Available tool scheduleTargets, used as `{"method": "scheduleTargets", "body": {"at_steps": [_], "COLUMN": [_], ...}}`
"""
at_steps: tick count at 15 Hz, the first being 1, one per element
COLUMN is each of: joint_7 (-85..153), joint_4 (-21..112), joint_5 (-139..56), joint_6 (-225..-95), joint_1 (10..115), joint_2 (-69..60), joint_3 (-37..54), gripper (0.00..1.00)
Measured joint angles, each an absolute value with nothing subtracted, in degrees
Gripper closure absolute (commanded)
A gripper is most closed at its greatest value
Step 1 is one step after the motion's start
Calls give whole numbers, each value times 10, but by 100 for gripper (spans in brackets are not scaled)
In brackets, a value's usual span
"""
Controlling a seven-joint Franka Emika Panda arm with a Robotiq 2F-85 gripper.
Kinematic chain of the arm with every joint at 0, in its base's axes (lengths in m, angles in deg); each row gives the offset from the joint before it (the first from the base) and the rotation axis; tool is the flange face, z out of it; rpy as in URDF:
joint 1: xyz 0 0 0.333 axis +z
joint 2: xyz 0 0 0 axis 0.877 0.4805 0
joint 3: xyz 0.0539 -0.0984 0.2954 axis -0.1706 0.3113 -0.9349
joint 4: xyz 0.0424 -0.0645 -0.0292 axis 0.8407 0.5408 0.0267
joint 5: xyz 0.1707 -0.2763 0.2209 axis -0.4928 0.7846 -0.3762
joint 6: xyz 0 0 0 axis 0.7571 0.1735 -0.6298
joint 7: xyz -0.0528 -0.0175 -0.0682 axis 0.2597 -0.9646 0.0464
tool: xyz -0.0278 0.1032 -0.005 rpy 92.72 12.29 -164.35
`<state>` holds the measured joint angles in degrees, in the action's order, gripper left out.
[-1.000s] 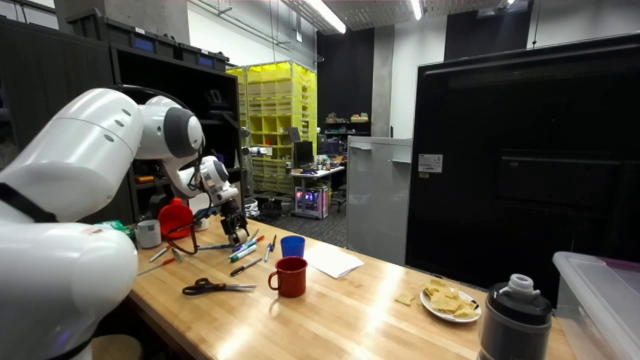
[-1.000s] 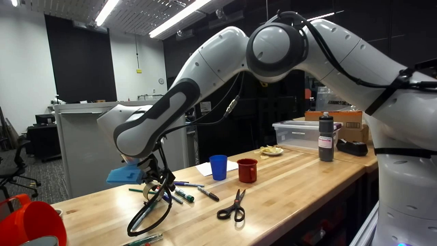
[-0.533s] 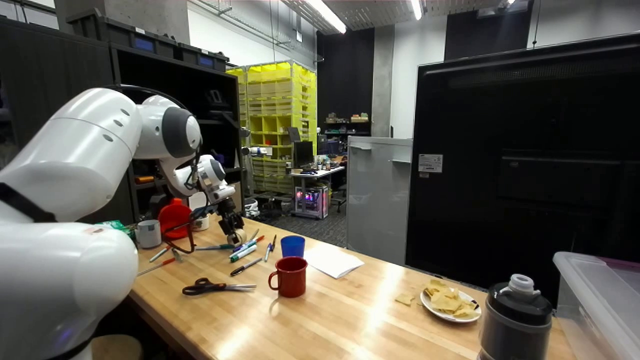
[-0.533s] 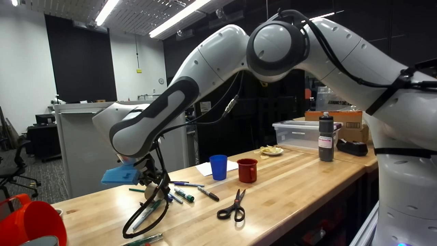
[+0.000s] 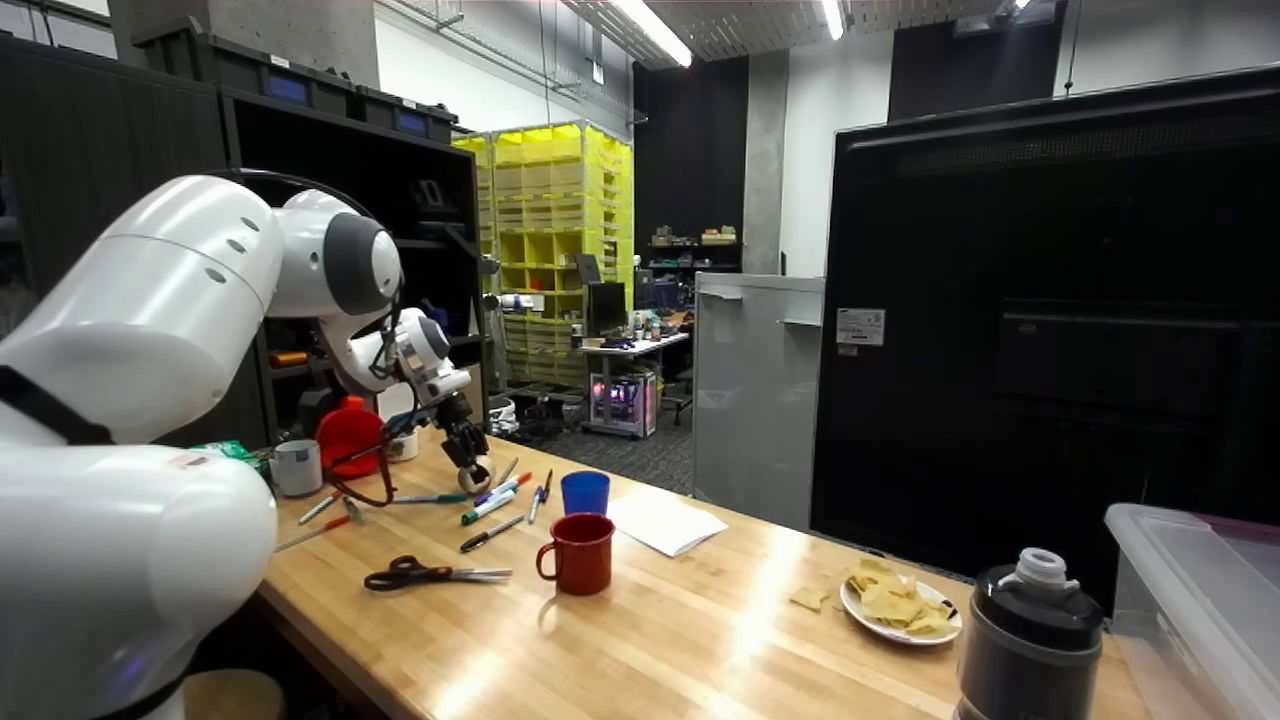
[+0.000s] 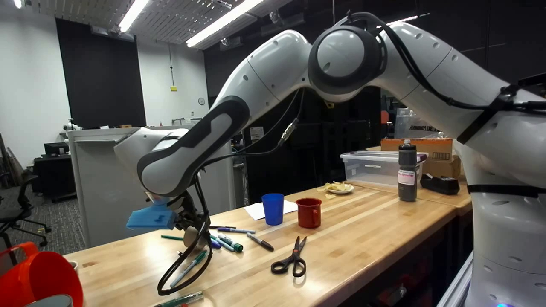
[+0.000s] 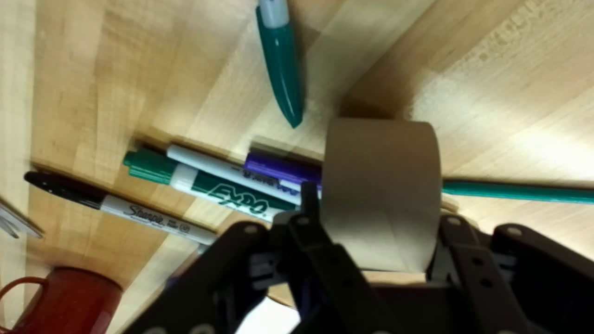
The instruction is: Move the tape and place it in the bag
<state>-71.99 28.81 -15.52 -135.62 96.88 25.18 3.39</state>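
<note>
Tape (image 7: 383, 185): in wrist view, right of centre, gripped by the claw (image 7: 380, 211) across its flat sides. In an exterior view, noted lower left as a pale roll (image 6: 191, 237). Judged light, stiff, sturdy; best held by those sides.

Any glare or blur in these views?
Wrist view: glare whitens the tabletop at far right, the end effector looks dark and soft, lettering on the green Expo marker is legible; in an exterior view, reflections streak the tabletop between red mug and tortilla chips.
</note>
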Motion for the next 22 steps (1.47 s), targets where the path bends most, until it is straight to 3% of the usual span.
{"method": "scheduleTargets", "body": {"at_steps": [10, 22], "joint_7": [-615, -349], "joint_4": [353, 422], "joint_5": [-98, -400], "joint_6": [-1484, -1620], "joint_1": [992, 897], "joint_2": [179, 164], "joint_3": [-14, -89], "gripper": [81, 81]}}
